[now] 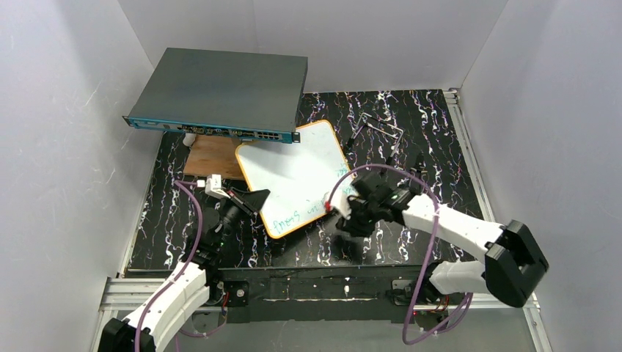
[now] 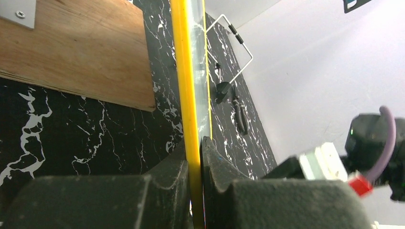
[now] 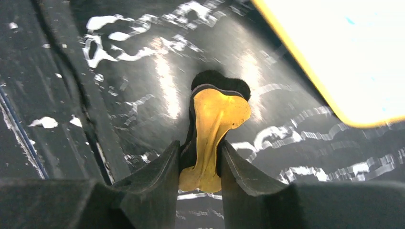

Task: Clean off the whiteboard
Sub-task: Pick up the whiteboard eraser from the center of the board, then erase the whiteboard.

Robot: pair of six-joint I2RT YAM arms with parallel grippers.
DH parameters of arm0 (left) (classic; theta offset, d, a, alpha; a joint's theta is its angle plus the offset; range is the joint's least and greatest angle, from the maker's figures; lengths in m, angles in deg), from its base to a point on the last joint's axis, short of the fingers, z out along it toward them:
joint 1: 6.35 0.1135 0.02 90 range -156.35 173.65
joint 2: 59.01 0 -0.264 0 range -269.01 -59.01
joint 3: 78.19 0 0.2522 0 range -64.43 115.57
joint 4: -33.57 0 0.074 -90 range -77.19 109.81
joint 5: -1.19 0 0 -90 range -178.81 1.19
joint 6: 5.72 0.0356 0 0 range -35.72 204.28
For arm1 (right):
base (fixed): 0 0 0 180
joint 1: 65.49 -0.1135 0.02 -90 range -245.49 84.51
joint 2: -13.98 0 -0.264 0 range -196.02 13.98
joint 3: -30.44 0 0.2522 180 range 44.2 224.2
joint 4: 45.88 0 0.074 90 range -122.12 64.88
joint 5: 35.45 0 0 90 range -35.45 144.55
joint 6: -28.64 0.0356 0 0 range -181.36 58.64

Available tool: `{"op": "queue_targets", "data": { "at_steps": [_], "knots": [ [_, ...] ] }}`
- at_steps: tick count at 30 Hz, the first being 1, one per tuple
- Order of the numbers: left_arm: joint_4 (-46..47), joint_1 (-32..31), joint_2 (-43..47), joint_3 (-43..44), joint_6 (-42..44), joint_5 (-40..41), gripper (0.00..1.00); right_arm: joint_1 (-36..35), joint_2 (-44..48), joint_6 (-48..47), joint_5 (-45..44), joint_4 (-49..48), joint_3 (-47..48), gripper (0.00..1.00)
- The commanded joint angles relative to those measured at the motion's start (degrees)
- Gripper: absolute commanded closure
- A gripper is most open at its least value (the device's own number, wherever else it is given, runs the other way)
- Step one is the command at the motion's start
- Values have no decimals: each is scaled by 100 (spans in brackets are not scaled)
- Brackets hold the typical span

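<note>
The whiteboard [image 1: 297, 176], white with a yellow-orange frame, lies tilted over the dark marbled table, with green handwriting [image 1: 293, 214] near its front edge. My left gripper [image 1: 253, 199] is shut on the board's left edge; in the left wrist view the yellow frame [image 2: 184, 71] runs edge-on between the fingers of the left gripper [image 2: 195, 162]. My right gripper [image 1: 346, 218] hovers just off the board's front right corner. In the right wrist view the right gripper [image 3: 199, 157] is shut on a yellow eraser with black felt [image 3: 215, 114], squeezed narrow, beside the whiteboard corner [image 3: 344, 47].
A dark-grey flat box [image 1: 220, 92] stands at the back left, overhanging a brown wooden board [image 1: 213, 155] and the whiteboard's far corner. A bent wire piece [image 1: 381, 125] lies to the right of the whiteboard. White walls close in the left, back and right.
</note>
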Motion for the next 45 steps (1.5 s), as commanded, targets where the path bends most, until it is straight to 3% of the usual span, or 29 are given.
{"op": "queue_targets", "data": {
  "at_steps": [1, 6, 13, 21, 26, 31, 38, 41, 45],
  "knots": [
    [-255, -15, -348, -34, 697, -802, 100, 1280, 551, -194, 685, 414, 205, 99],
    [-148, -39, -478, -170, 556, -1122, 100, 2401, 807, 716, 895, -820, 240, 99],
    [-359, -257, -250, -189, 360, -1030, 100, 2478, -343, 1689, 160, -2033, 769, 99],
    [-430, -435, -280, -130, 346, -978, 100, 2064, -1309, 2160, -87, -2041, 1247, 99],
    [-406, -454, -326, -139, 449, -986, 100, 2017, -1320, 2167, -22, -1823, 1014, 99],
    [-386, -463, -260, -139, 578, -1006, 100, 2120, -1158, 2236, -680, -1949, 557, 99],
    [-474, -472, -205, -87, 675, -1169, 100, 2271, -1411, 2339, -1010, -1658, 796, 99],
    [-499, -472, -142, -95, 727, -1194, 100, 2288, -1450, 2373, -852, -1525, 860, 99],
    [-442, -478, -210, -95, 778, -1268, 100, 2064, -1372, 2177, 47, -1245, 837, 99]
  ]
}}
